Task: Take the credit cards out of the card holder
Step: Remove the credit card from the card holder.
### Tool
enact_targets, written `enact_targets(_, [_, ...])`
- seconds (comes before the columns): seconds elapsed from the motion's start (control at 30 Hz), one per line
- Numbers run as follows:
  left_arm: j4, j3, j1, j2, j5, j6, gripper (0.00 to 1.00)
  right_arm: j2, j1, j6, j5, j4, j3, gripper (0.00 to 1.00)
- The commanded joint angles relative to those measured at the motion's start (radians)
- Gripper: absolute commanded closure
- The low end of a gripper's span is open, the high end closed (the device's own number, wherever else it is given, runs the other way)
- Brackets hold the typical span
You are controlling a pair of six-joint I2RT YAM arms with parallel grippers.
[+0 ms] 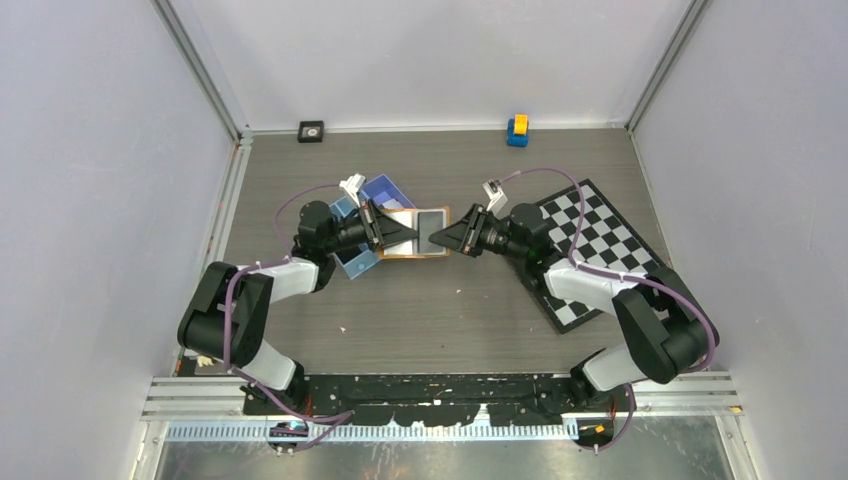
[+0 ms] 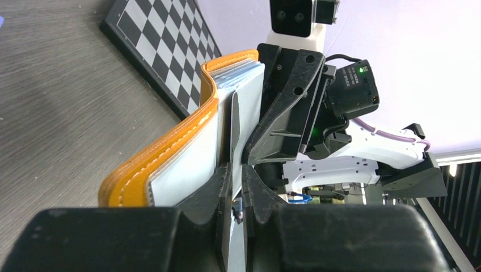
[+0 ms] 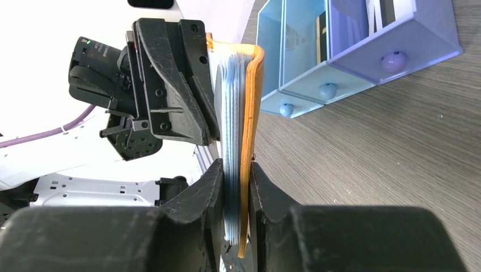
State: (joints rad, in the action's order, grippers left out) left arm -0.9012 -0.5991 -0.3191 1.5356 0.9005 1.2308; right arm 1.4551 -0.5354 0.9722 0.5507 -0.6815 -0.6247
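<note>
The orange card holder (image 1: 415, 232) was open just beside the blue tray (image 3: 391, 48), on the tray's side towards the chessboard (image 1: 592, 250). It was caught between the two grippers, and it hung clear of the table.

The right gripper (image 3: 236, 170) was clenched on the holder's far edge from the tray, pinching the orange cover together with the stack of pale blue leaves. The left gripper (image 2: 233, 175), reaching out from over the tray, was closed on one thin pale sheet, probably a credit card (image 2: 234, 130), standing slightly apart from the rest of the stack.

The holder looked light and soft. Its leather-look cover was already bowing under the two grips, so it would likely flex rather than resist a pull. The card looked stiff, thin and smooth, and so liable to slip. The best hold seemed to be on its exposed edge, flat between the pads, drawing it straight out along its own plane while the right gripper braced the cover.
</note>
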Motion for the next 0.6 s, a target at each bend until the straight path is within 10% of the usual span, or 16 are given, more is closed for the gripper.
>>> enact_targets(0.0, [-0.195, -0.015, -0.021, -0.024, 0.059, 0.065, 0.90, -0.002, -0.029, -0.014, 0.014, -0.025, -0.048, 0.78])
enact_targets(0.37, [-0.182, -0.016, -0.017, -0.011, 0.057, 0.060, 0.99, -0.007, -0.029, -0.004, 0.035, -0.048, -0.046, 0.96])
enact_targets(0.57, [0.164, -0.055, -0.017, -0.032, 0.019, -0.103, 0.77, -0.033, -0.028, 0.010, 0.074, -0.103, -0.035, 0.99])
